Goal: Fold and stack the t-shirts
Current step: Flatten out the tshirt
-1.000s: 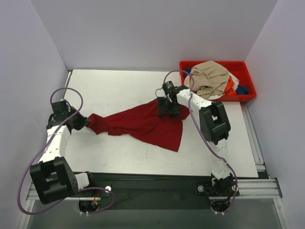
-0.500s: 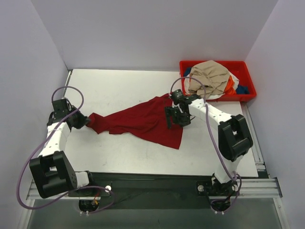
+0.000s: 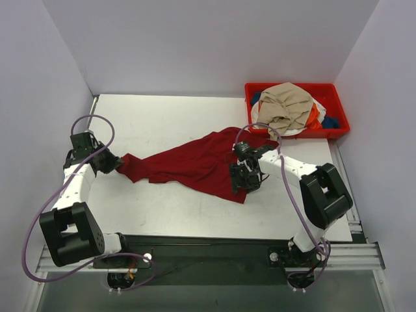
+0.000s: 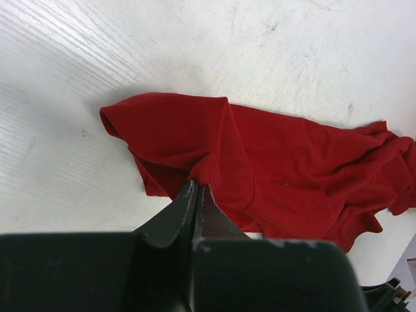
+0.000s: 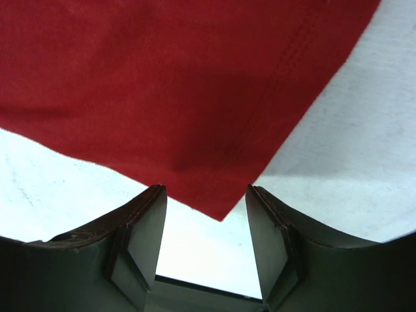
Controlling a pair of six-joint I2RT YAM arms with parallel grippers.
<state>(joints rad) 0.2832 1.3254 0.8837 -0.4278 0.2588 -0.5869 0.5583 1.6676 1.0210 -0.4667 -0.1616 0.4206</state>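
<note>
left gripper [image 3: 117, 162]: clenched on the left end of the dark red t-shirt [image 3: 195, 164]
left wrist view: both fingers [image 4: 184, 209] pressed together, a fold of the dark red t-shirt [image 4: 279, 162] pinched at their tips
left arm: low over the left edge of the table [image 3: 162, 117], reaching in from the side
shirt position: flat on the table, drawn out in a long band from the left gripper up and right towards the bin
shirt shape: narrow and bunched at the held end, wider towards the right, unfolded and creased
shirt near corner: hangs down towards the front of the table, right under the right gripper [image 3: 246, 185]
right gripper state: released, jaws apart, lowered over that corner
right wrist view: pointed corner of the dark red t-shirt [image 5: 162, 78], stitched hem visible, sits on the table between the two fingers [image 5: 144, 221]; cloth does not seem to touch either pad
red plastic bin [image 3: 335, 97]: far right corner of the table, the shirt's far right tip just beside its front wall
bin contents: tan t-shirt [image 3: 286, 107] heaped on top, orange t-shirt [image 3: 314, 118] and blue t-shirt [image 3: 330, 122] showing from under it on the right side, all crumpled
</note>
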